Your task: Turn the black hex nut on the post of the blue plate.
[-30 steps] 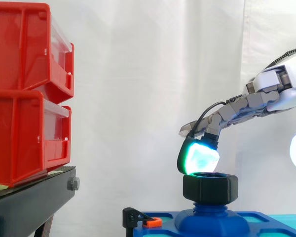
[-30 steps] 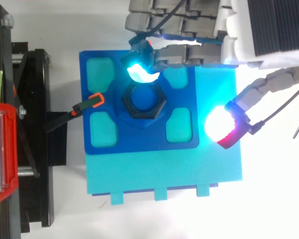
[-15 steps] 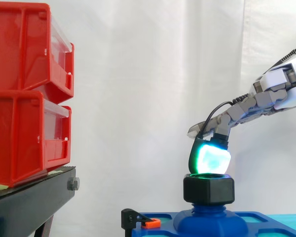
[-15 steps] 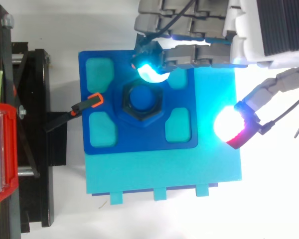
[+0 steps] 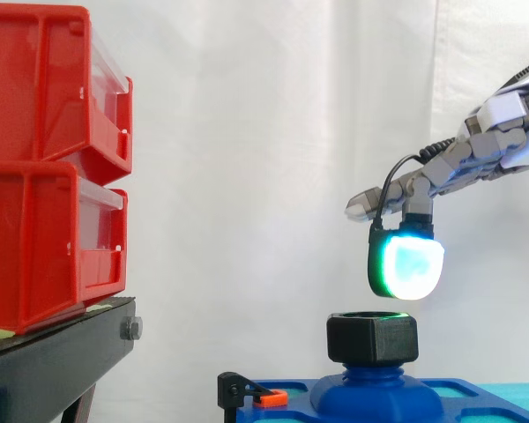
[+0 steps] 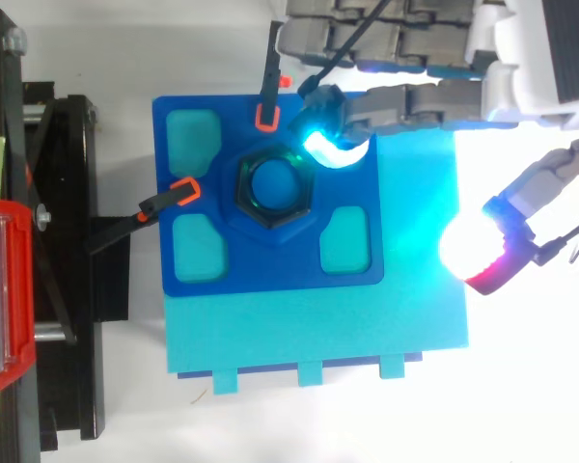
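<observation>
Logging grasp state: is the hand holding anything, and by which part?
Nothing held. The hand is open; its glowing fingertip hangs clear above the black hex nut, not touching it.

Nut on its post, hand above it.
The nut (image 5: 371, 339) sits on the post (image 6: 273, 185) at the middle of the plate (image 6: 270, 265), which lies on a wider board (image 6: 318, 338). The hand (image 5: 463, 163) hangs to the right, with one pad (image 5: 408, 269) above the nut and apart from it. A clip (image 6: 179, 193) lies left of the nut. A second clip (image 6: 267, 116) lies at the plate's upper edge in the top view. Stacked bins (image 5: 44, 167) rest on the stand (image 5: 53, 361), well to the left.
</observation>
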